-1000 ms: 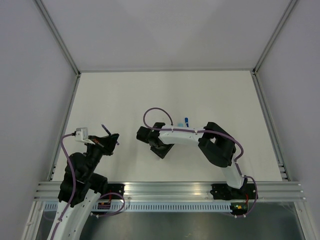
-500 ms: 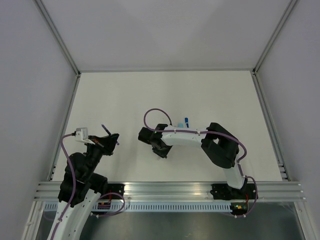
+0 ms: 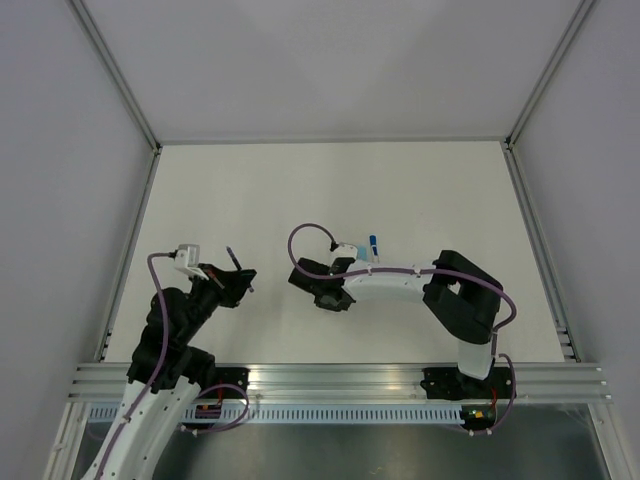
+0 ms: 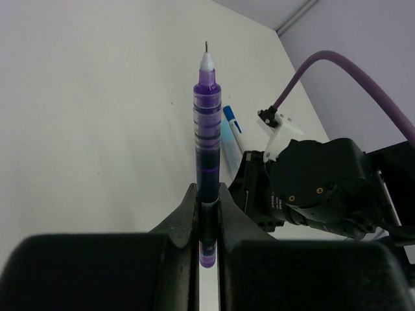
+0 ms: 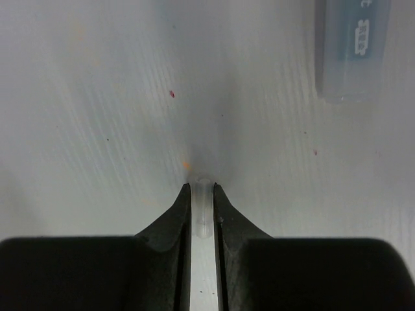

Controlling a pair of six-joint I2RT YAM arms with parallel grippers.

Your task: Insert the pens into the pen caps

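My left gripper (image 4: 207, 202) is shut on a slim dark purple pen (image 4: 207, 129), whose fine tip sticks out past the fingers. In the top view this gripper (image 3: 240, 281) hovers at the left, the pen (image 3: 232, 261) angled up from it. My right gripper (image 5: 202, 197) points down at the table, shut on a small pale translucent pen cap (image 5: 203, 210). Seen from above, the right gripper (image 3: 330, 295) sits mid-table. A pale blue flat case lies just beyond it. A white pen with a blue end (image 3: 372, 243) lies behind the right wrist.
The white table (image 3: 330, 190) is bounded by an aluminium frame and grey walls. The right arm's black wrist and purple cable (image 4: 311, 188) sit just right of the held pen's line. The white pen (image 4: 231, 123) and a pale blue flat case lie beside that wrist.
The right gripper has closed on the translucent cap and its arm has shifted right. The left arm has moved right and forward with the purple pen, towards the right gripper.
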